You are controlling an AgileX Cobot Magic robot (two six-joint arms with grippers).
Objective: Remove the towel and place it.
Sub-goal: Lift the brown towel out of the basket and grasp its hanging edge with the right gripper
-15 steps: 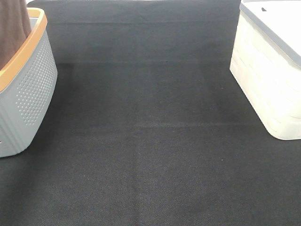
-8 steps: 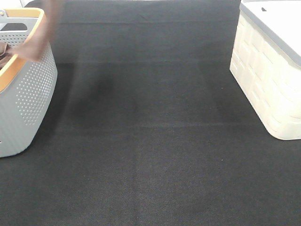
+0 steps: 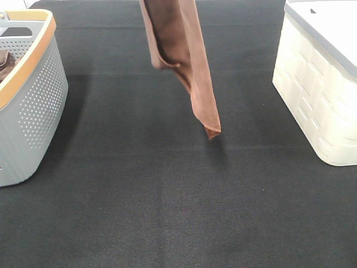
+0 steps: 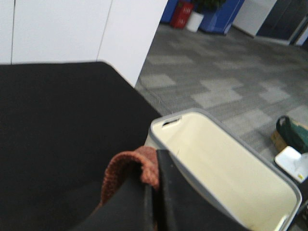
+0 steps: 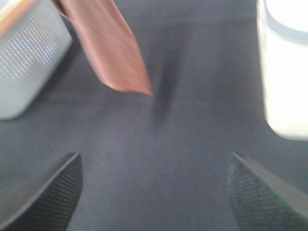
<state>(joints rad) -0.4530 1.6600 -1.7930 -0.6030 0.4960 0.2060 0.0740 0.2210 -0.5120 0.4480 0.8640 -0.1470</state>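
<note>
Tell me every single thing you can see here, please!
towel: one, reddish-brown, hanging in the air above the middle of the table
basket: one, grey with an orange rim, left side of the table
cloth: one, brown, inside the basket, only partly in view
bin: one, cream with a grey rim, right side of the table
table: one, black cover
left fingers: one pair, black, pinching the towel
right fingers: one pair, black, spread apart, holding nothing
</note>
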